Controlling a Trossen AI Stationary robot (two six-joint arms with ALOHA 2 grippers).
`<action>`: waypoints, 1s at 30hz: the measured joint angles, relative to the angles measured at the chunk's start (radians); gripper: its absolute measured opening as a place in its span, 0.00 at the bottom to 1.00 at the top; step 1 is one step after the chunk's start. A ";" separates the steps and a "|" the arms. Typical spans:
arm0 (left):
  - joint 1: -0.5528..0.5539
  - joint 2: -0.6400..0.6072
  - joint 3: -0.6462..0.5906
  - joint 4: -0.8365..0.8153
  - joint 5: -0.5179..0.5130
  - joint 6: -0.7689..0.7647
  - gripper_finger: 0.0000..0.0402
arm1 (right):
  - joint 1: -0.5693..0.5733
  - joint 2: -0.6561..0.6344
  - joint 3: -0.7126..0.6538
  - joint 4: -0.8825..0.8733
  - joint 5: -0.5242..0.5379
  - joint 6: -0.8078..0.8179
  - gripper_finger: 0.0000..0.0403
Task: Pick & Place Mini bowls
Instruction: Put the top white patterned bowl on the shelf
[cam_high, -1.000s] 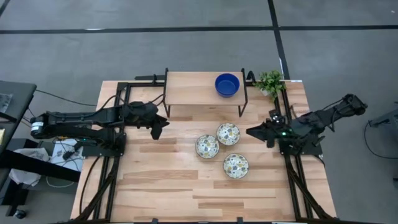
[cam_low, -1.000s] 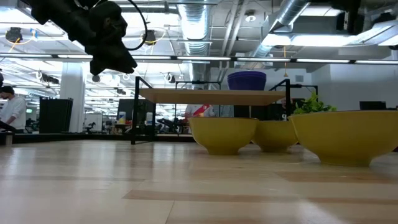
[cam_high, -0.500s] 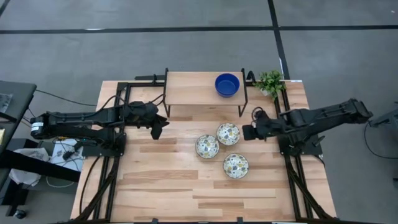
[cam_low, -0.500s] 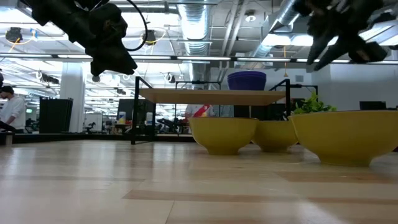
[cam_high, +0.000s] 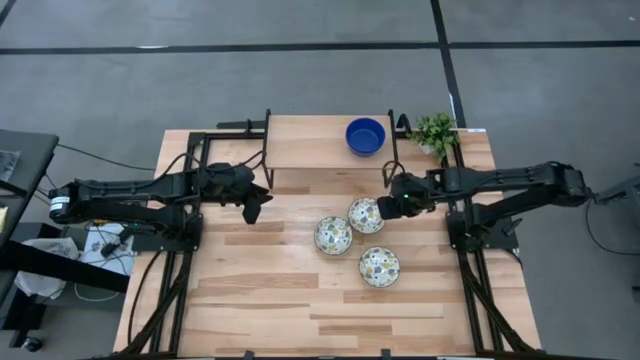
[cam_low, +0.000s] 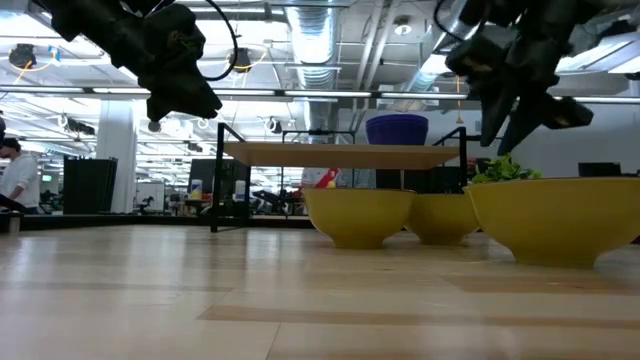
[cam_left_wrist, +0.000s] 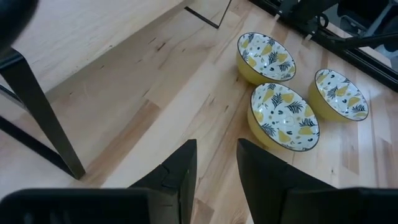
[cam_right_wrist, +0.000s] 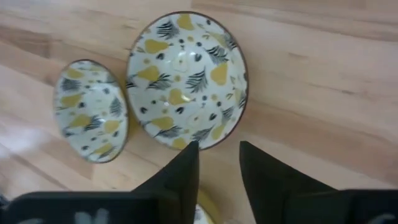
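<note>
Three patterned bowls sit clustered on the wooden table (cam_high: 300, 300) in front of a small raised shelf (cam_high: 310, 150), where a blue bowl (cam_high: 366, 136) rests near a green plant (cam_high: 434, 131). The right tool (cam_high: 384, 206) hovers just beside the patterned bowl nearest the shelf (cam_high: 366, 214), its fingers (cam_right_wrist: 180, 171) slightly parted and holding nothing. The other two patterned bowls (cam_high: 333, 235) (cam_high: 379, 266) lie farther from the shelf. The left tool (cam_high: 253, 212) hangs by the shelf's left end, fingers a little apart and empty, well away from the bowls.
</note>
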 joint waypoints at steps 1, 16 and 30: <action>0.000 0.000 0.000 0.000 0.000 0.000 0.28 | -0.009 0.014 0.000 0.002 -0.004 -0.011 0.28; 0.000 0.000 0.000 0.006 0.000 0.000 0.28 | -0.088 0.161 0.000 0.018 -0.031 -0.092 0.50; 0.000 0.001 0.000 0.007 0.000 0.000 0.28 | -0.151 0.224 0.000 0.061 -0.034 -0.140 0.49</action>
